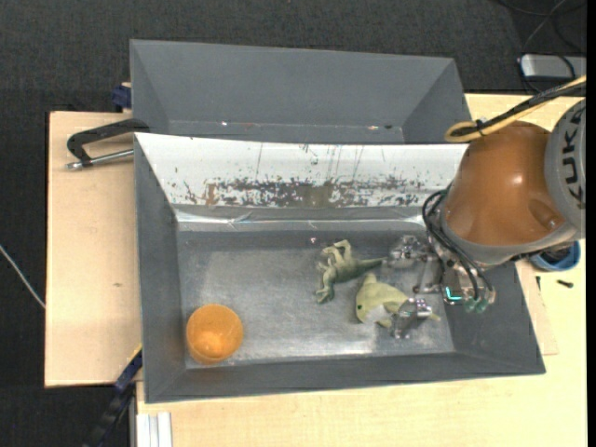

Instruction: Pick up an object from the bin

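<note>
The claw was down low over the floor of the bin, its 2 fingers spread apart, nothing clearly caught between them. Right beside it, on the side away from the arm, lay a pale yellow-green toy, a small lumpy shape. It sat close against the nearer finger; whether it touched could not be told.

That looked the likely pick. It seemed light, and probably soft rubber or plastic, so it should give a little under the fingers and not crack. Its rounded body could squirm out of a shallow pinch, so the best hold would be across the thick middle, not on a thin edge.

Just past it, a step further from the claw, sprawled a green lizard, legs and tail sticking out, almost touching the pale toy. Those thin limbs looked bendy and a poor place to grip; its trunk would serve better.

Far off from the claw, in the opposite near corner, sat 1 orange ball, well apart from everything, smooth and likely to roll.
</note>
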